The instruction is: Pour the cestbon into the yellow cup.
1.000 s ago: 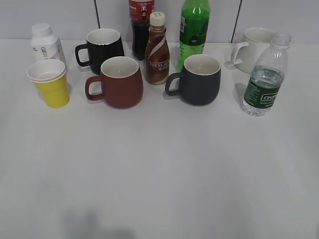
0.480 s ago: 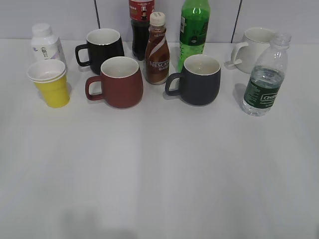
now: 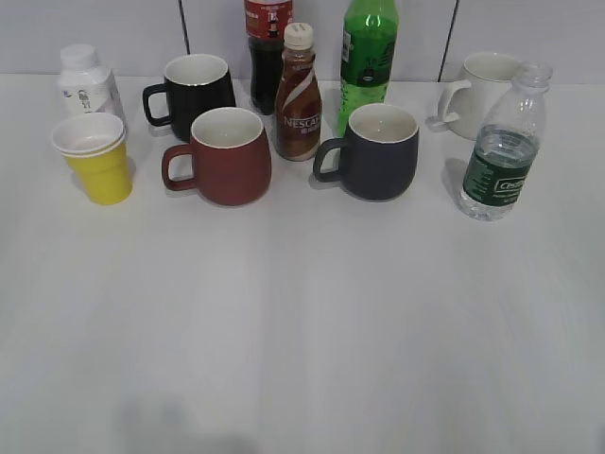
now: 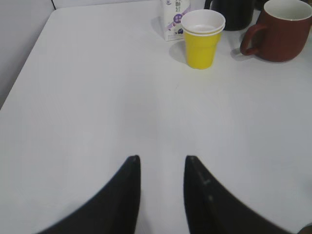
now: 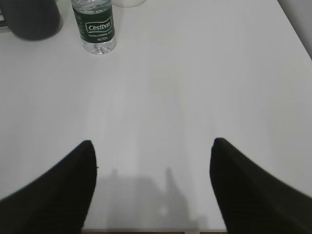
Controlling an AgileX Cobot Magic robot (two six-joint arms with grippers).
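Bottle [image 3: 501, 151]: uncapped; we could spill it grabbing.
Cup [image 3: 95, 158]: light, far off; we could topple it.
Right claw [image 5: 152, 161]: spread wide, empty.
Left claw [image 4: 162, 168]: narrowly parted, empty.

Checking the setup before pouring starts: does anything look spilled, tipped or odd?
Nothing spilled or tipped. The clear ribbed plastic water bottle stands upright, uncapped. The small yellow paper cup shows a doubled white rim, apparently two cups nested.

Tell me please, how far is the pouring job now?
Nothing looks done yet. The cestbon stands upright at the table's right, still holding water, and the yellow cup stands far left. Nothing is in hand: the right gripper has open jaws short of the bottle; the left gripper holds nothing. Grasping, carrying and pouring remain.
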